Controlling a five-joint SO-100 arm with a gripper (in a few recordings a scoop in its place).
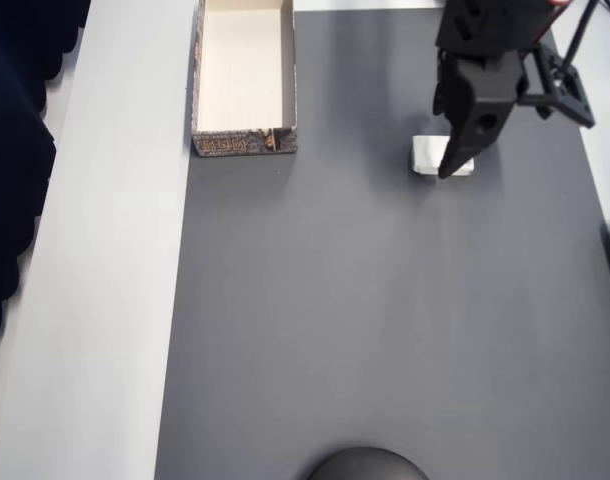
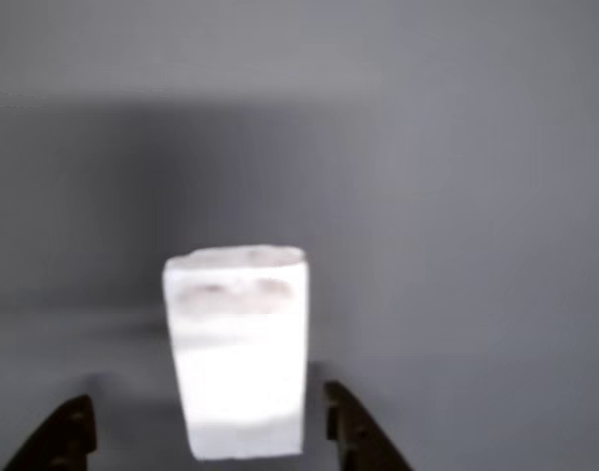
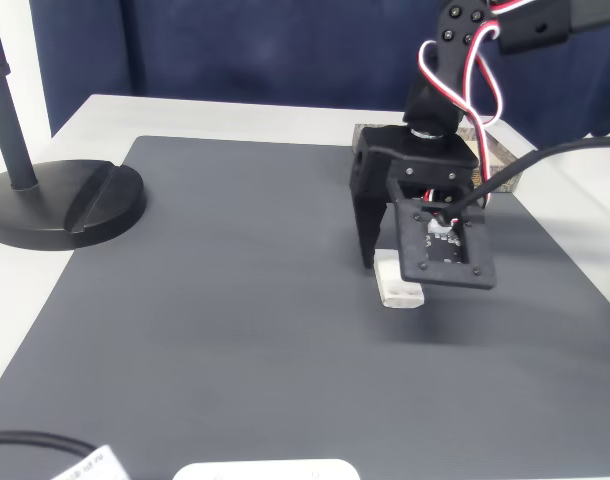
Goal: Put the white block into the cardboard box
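The white block (image 1: 423, 156) lies flat on the dark grey mat (image 1: 365, 320), right of the cardboard box (image 1: 243, 143). The box stands at the mat's top left corner in the overhead view, with its cream inside showing nothing in it. My black gripper (image 1: 453, 162) hangs over the block and covers its middle. In the wrist view the block (image 2: 241, 363) stands between my two dark fingertips (image 2: 353, 432) with a gap on each side, so the gripper (image 2: 206, 442) is open. In the fixed view the gripper (image 3: 395, 265) sits low over the block (image 3: 397, 290), and the box (image 3: 503, 152) peeks out behind the arm.
A black stand base (image 3: 55, 205) rests on the white table left of the mat. Its dark rounded edge shows at the bottom of the overhead view. A white strip of table (image 1: 115, 250) runs along the box's left side. The mat between block and box is bare.
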